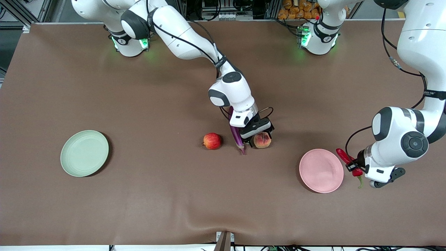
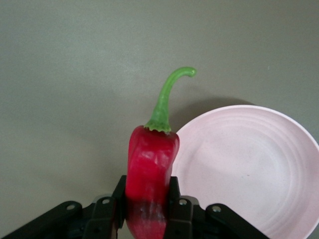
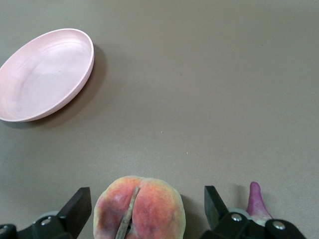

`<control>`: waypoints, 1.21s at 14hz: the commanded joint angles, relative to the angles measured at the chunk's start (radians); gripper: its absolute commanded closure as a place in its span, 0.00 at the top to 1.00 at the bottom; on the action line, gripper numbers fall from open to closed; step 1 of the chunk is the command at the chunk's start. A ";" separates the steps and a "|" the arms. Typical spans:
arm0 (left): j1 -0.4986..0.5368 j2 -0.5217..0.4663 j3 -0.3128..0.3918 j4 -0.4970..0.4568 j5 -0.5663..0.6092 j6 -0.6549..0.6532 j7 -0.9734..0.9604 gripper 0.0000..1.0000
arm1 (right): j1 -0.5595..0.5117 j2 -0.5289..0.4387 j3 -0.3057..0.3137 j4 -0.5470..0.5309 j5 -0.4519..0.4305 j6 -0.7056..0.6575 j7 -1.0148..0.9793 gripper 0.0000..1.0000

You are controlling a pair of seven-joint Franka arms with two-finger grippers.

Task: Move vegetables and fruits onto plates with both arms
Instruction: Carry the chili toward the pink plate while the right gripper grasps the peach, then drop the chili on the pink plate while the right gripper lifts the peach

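My left gripper [image 1: 352,168] is shut on the red chili pepper [image 1: 349,162], just beside the pink plate [image 1: 321,170] on the side toward the left arm's end. In the left wrist view the chili [image 2: 149,159] sits clamped in the gripper [image 2: 148,199], green stem pointing away, next to the pink plate's rim [image 2: 249,164]. My right gripper [image 1: 259,138] is low at the table's middle, open, one finger on each side of the peach [image 1: 263,141]. The right wrist view shows the peach [image 3: 140,209] between the fingers [image 3: 79,205] with gaps on both sides. The purple eggplant [image 1: 237,137] lies beside it; its tip shows in the right wrist view [image 3: 255,196].
The red apple [image 1: 212,141] rests on the table beside the eggplant, toward the right arm's end. The pale green plate [image 1: 84,153] lies farther toward the right arm's end. The pink plate also shows in the right wrist view [image 3: 45,74]. A brown cloth covers the table.
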 commanded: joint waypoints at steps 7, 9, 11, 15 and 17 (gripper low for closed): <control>0.009 0.027 -0.008 0.013 0.022 0.028 0.016 0.00 | 0.010 0.100 -0.033 0.118 -0.061 -0.004 0.006 1.00; -0.003 0.035 -0.008 0.016 0.014 0.050 0.000 0.00 | 0.012 0.106 -0.033 0.118 -0.061 -0.004 0.006 1.00; -0.010 0.056 -0.009 0.017 0.009 0.071 -0.007 0.00 | 0.016 0.108 -0.031 0.118 -0.059 -0.004 0.009 1.00; -0.023 0.098 -0.011 0.016 0.009 0.149 -0.041 0.00 | 0.045 0.106 -0.031 0.118 -0.059 -0.004 0.016 1.00; -0.039 0.105 -0.009 0.016 0.008 0.151 -0.067 0.00 | 0.058 0.106 -0.031 0.118 -0.059 -0.004 0.018 1.00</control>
